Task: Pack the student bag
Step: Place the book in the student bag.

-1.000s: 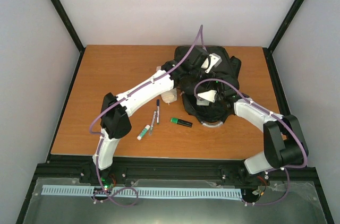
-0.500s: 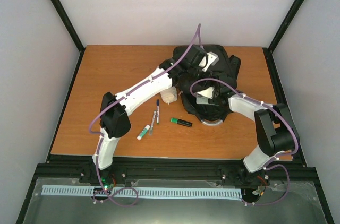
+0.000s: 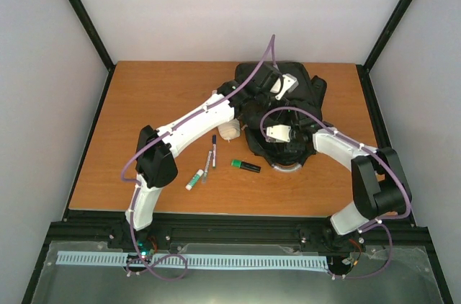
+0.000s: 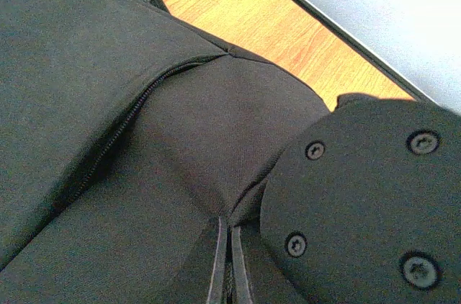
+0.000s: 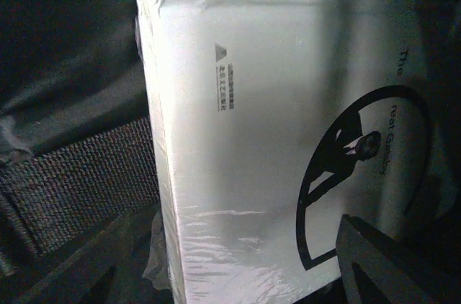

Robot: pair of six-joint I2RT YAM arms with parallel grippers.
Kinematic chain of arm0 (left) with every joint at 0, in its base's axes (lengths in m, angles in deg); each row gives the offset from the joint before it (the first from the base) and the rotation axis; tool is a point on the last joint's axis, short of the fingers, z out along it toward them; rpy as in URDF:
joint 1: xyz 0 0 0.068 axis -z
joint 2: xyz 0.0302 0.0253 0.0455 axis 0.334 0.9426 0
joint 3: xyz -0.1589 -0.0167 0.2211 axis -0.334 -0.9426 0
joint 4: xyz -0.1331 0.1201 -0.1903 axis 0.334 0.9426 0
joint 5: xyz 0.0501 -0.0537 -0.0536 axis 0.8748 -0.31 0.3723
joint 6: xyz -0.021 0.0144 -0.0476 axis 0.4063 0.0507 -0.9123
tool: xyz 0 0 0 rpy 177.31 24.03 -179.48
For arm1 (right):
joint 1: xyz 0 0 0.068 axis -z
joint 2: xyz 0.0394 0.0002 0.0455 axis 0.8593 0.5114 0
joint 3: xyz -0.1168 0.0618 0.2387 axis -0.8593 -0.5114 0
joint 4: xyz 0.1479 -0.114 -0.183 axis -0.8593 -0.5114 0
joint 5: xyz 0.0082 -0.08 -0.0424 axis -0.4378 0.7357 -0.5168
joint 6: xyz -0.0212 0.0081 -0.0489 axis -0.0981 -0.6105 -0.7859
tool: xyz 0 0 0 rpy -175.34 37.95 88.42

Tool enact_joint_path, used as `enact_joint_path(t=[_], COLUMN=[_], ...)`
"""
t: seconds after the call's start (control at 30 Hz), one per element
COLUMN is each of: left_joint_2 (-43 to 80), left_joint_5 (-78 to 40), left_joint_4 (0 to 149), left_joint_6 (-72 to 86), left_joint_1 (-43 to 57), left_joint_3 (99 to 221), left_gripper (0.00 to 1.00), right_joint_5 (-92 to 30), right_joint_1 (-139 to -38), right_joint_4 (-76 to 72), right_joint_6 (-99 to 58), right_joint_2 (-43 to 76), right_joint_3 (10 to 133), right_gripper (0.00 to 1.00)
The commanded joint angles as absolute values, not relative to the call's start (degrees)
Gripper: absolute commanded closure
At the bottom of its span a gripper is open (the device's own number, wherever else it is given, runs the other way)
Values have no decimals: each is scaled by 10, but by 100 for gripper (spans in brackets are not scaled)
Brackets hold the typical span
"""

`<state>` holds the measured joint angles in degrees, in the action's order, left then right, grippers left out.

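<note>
Our left tool [image 4: 227, 226] is fully closed and pinches a fold of black cloth on the far part of the student bag [image 3: 315, 94]. Well left of the bag we see a glue stick [image 3: 194, 179] with a green cap, then two pens [image 3: 214, 151] a little nearer to it. Near the bag's left side lie a green and black marker [image 3: 245, 166] and a small pale thing [image 3: 229, 130] that we cannot name. The bag itself lies on the table [image 3: 144, 102], in the far right part, with its curved grey handle [image 3: 288, 168] toward the arms. Our right tool [image 5: 227, 246] is in the bag's mouth, its fingers wide apart and clamping nothing. A white wrapped book [image 5: 252, 102] lies just before them, inside the bag.
</note>
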<state>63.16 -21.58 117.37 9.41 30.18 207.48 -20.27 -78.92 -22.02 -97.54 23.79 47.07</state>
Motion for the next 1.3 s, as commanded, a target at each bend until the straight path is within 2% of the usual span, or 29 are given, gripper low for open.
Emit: enact_joint_path(t=[0.0, 0.2, 0.47, 0.77, 0.9, 1.0, 1.27], left_joint_2=[621, 619, 621, 620, 622, 627, 659], left_joint_5=[-255, -260, -274, -272, -260, -248, -248], left_joint_4=[1142, 1147, 1153, 1159, 1158, 1154, 1151], left_joint_6=[104, 108, 116, 120, 120, 111, 103], left_joint_1=[315, 315, 318, 323, 323, 323, 318], left_joint_3=[2113, 2111, 2110, 2093, 2082, 2084, 2122], left_gripper=[99, 99, 99, 99, 99, 99, 99], right_joint_5=[-139, -71, -48, -34, -70, -123, -362], right_joint_1=[-802, -804, -804, -806, -808, -814, -822], right_joint_4=[-159, -37, 97, 126, 72, -21, -328], right_joint_6=[-984, -983, -967, -954, -919, -864, -822], right_joint_2=[263, 317, 340, 389, 325, 247, 9], right_joint_3=[448, 448, 488, 478, 434, 408, 347], right_gripper=[20, 22, 42, 43, 41, 39, 31])
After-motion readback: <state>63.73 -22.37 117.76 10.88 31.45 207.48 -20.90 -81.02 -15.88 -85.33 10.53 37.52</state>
